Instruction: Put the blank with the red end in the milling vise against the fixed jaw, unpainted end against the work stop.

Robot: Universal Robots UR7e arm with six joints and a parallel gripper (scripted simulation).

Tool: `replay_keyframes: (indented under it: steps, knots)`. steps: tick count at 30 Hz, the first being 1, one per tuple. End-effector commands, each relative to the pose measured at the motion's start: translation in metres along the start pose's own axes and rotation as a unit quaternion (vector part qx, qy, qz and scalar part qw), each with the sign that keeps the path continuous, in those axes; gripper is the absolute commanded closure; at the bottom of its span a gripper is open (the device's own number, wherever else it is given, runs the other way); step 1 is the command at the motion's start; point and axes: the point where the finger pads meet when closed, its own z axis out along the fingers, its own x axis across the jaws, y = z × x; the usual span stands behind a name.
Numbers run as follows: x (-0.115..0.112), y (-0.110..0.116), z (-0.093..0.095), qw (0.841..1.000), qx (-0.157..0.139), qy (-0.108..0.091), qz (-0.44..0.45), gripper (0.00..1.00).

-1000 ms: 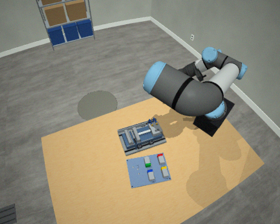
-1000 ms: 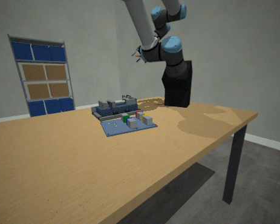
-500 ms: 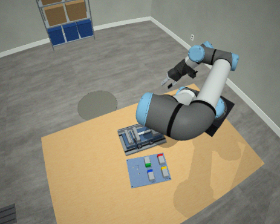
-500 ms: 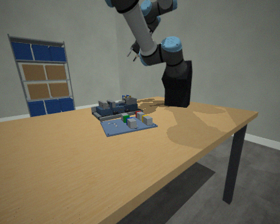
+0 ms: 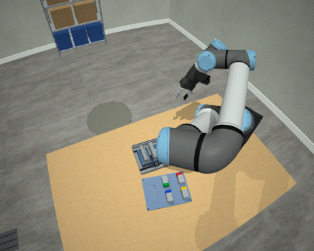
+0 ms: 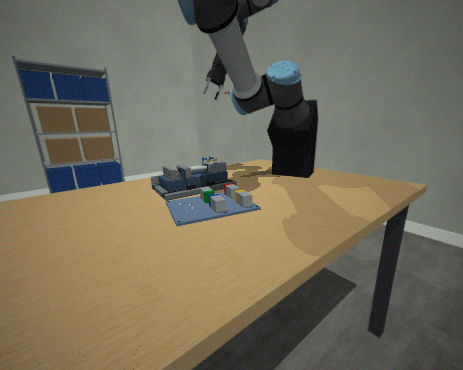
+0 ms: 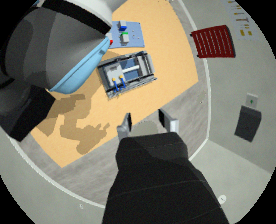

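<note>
The blank with the red end (image 5: 180, 177) (image 6: 230, 190) lies on the blue plate (image 5: 152, 198) (image 6: 187, 214), at its corner nearest the arm's base. Blanks with a green end (image 5: 165, 181), a blue end (image 5: 169, 196) and a yellow end (image 5: 184, 192) lie on the same plate, apart from each other. The milling vise (image 5: 146, 155) (image 6: 185, 177) (image 7: 125, 72) stands just behind the plate, partly hidden by the arm's elbow in the top view. My gripper (image 5: 182, 95) (image 6: 211, 91) (image 7: 145, 116) is open and empty, high in the air beyond the table's far edge, far from the plate and vise.
The arm's black base block (image 6: 292, 137) stands at the table's far right corner. The big elbow (image 5: 200, 149) hangs over the vise. A shelf rack (image 5: 74, 24) (image 6: 67, 125) stands by the far wall. A round grey patch (image 5: 108, 117) marks the floor.
</note>
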Motion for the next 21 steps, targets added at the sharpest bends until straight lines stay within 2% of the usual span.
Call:
replay_keyframes:
  steps: [1, 7, 12, 21]
  knots:
    - [0.005, 0.002, 0.001, 1.000, 0.006, -0.028, 0.009, 0.00]
    - [0.005, 0.002, 0.001, 1.000, 0.006, -0.028, 0.009, 0.00]
    - [0.039, -0.005, 0.014, 0.991, 0.029, -0.133, -0.012, 0.00]
    - [0.039, -0.005, 0.014, 0.991, 0.029, -0.133, -0.012, 0.00]
